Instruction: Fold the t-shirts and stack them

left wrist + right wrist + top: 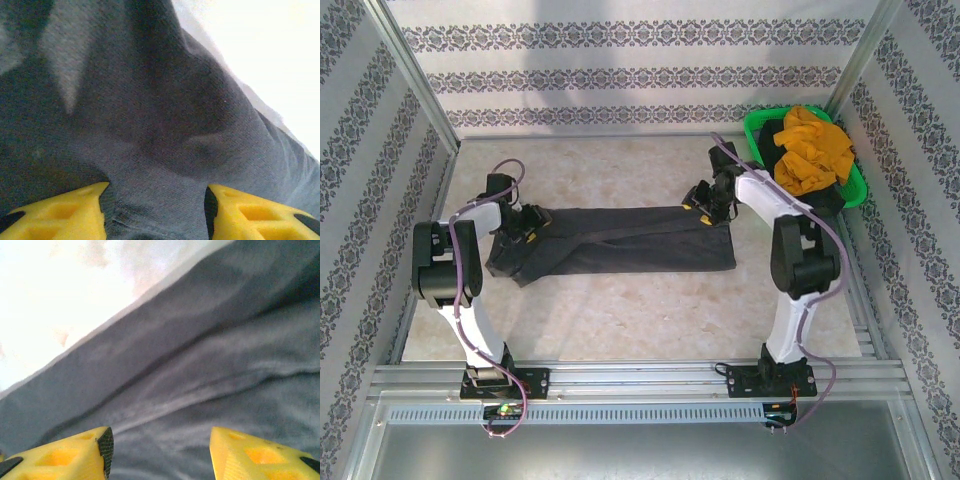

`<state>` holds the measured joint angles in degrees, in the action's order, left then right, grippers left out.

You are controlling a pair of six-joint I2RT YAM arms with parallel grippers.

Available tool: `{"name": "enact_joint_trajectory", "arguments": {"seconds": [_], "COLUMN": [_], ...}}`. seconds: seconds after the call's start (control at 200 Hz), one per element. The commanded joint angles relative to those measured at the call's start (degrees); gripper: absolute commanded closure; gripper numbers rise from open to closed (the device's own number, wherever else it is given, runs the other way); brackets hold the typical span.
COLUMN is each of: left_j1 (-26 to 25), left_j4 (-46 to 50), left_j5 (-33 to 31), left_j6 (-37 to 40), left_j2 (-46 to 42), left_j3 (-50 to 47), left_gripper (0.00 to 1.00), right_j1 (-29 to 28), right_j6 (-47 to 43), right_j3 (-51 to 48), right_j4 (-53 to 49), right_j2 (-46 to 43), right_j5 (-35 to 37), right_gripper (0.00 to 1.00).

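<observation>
Both jaws part-open, clamping nothing: left gripper [525, 226] and right gripper [704, 200] sit at opposite ends of the charcoal t-shirt [620, 246], banded mid-table (cloth right under them). I fear a fingertip snagging fabric on lifting, undoing the fold.

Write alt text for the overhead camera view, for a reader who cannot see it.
A dark grey shirt lies stretched out as a long band across a pale table, with the left tool at one end and the right tool at the other. At the back right, a green basket holds an orange shirt.
</observation>
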<state>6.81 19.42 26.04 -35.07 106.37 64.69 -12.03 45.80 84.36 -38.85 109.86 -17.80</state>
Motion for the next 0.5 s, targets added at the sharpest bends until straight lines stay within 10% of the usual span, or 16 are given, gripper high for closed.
{"name": "enact_joint_trajectory", "arguments": {"seconds": [0.0,0.36,0.495], "left_j1": [-0.8,-6.1,-7.7], "left_j4": [-0.8,1.5,2.3], "left_j5": [2.3,-2.2,-1.0], "left_j6": [3.8,4.9,4.4], "left_j2": [-2.2,-11.4,-12.6], "left_j3": [-1.8,-7.3,-9.0], "left_gripper": [0.48,0.47,0.63], "right_j1": [-0.8,-1.5,-1.4], "right_j6": [-0.8,0.1,-0.5], "right_j3": [-4.7,-9.0,-8.7], "right_j4": [1.2,1.9,1.0], "right_j2": [-4.3,-7.7,-8.3], "right_j5": [-2.4,-2.9,-3.1], "right_gripper": [0.46,0.46,0.46]}}
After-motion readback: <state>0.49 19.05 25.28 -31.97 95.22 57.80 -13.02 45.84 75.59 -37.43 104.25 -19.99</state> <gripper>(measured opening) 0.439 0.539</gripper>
